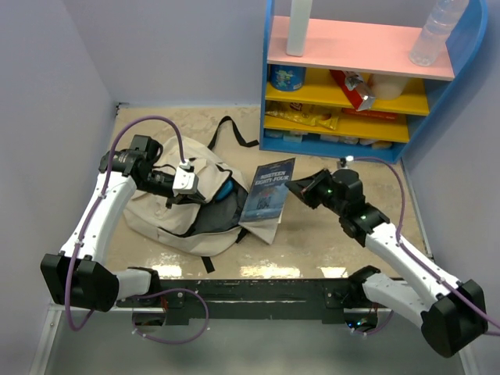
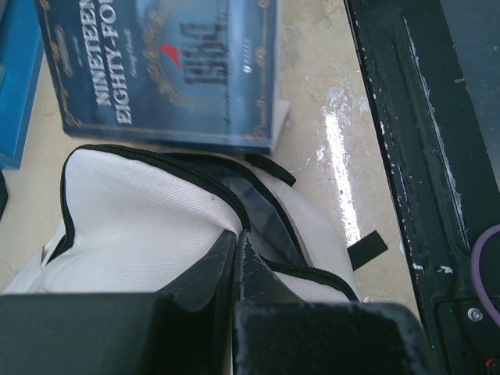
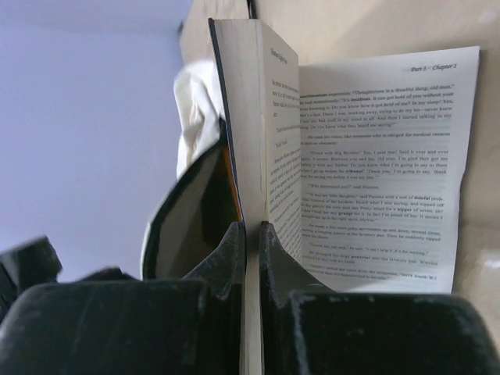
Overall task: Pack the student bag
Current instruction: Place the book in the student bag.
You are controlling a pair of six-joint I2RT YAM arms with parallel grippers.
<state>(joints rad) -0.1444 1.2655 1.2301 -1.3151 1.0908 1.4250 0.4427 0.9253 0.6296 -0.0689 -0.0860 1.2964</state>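
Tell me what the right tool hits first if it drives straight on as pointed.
Likely the student bag: its open mouth lies just beyond the book the right tool clamps, though depth is unclear.

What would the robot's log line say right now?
left gripper: shut on student bag rim | right gripper: shut on book | book: not yet in bag

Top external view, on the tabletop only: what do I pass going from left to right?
student bag → blue book → right end effector, clamped on the book's right edge.
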